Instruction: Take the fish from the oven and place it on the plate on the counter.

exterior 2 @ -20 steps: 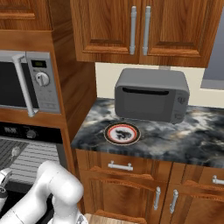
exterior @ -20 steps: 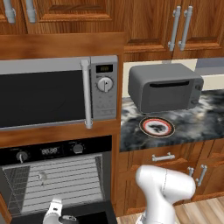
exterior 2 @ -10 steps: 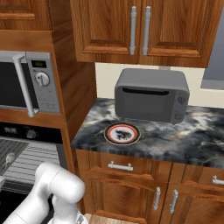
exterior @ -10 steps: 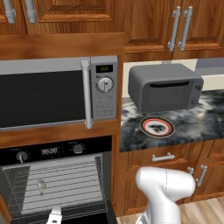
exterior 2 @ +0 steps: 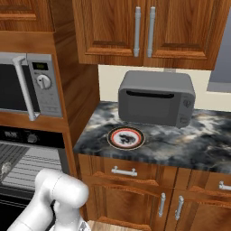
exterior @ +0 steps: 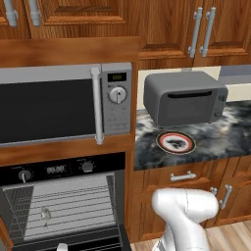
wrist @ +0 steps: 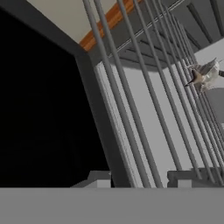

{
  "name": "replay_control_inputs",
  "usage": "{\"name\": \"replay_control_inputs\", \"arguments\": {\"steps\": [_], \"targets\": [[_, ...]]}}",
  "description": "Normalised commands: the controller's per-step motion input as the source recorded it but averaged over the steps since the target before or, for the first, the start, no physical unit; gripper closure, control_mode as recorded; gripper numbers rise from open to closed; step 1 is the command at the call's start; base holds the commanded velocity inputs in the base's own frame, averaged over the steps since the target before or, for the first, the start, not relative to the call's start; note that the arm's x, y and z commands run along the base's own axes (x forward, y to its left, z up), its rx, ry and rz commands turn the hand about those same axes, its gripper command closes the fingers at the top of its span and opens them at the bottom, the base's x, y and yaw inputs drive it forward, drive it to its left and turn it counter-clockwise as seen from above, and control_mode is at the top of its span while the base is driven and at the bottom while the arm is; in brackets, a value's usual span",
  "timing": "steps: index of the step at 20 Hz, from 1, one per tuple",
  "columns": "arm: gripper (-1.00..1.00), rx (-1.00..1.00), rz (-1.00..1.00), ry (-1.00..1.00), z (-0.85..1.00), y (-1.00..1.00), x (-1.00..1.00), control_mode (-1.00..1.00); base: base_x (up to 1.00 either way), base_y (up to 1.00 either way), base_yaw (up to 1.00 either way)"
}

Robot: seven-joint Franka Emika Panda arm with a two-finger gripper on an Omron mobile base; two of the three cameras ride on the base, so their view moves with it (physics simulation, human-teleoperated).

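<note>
I'm drawing back from the oven (exterior: 63, 206). The fish (wrist: 204, 74) lies on the wire rack (exterior: 68, 208), up the bars and to one side of my gripper (wrist: 139, 180), whose jaws stand partly apart, holding nothing. Next I should back clear of the pulled-out rack, then centre over the fish. The plate (exterior: 175, 142) waits on the counter (exterior: 230, 130) beside the oven.

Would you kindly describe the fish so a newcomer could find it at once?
Start at the black oven below the silver microwave; its door is open. On the pulled-out wire rack, left of centre, lies the fish, tiny and pale silver-grey, the rack's sole item.
</note>
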Motion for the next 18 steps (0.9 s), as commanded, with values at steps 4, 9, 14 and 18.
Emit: {"name": "replay_control_inputs", "arguments": {"steps": [4, 9, 14, 18], "targets": [[1.0, 0.0, 0.04, 0.0, -0.3, -0.04, -1.0, -1.0, 0.0, 0.0, 0.0], [1.0, 0.01, 0.01, -0.01, 0.38, -0.01, -0.56, -1.0, 0.0, 0.0, 0.0], [1.0, 0.07, 0.0, -0.09, 0.98, -0.09, -0.55, -1.0, 0.0, 0.0, 0.0], [1.0, 0.08, 0.0, -0.08, 1.0, -0.05, -0.36, -1.0, 0.0, 0.0, 0.0]]}}
